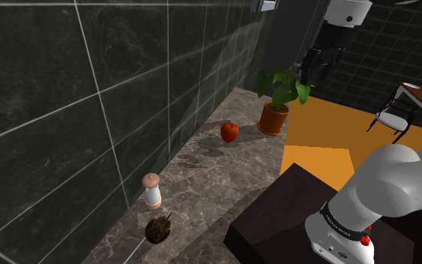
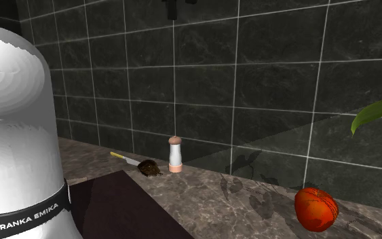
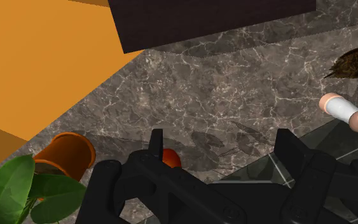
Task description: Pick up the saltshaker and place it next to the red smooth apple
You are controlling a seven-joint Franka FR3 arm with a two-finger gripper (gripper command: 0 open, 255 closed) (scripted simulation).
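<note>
Gripper is hanging at the shoulder view's upper right, fingers apart, seemingly for the grab; saltshaker is standing untouched lower left.

In the wrist view the apple is mostly hidden behind the end effector. In the second exterior view the plant is cut off by the right edge, leaving leaf tips, and the knife has its blade end behind a brown lump too small to identify.
</note>
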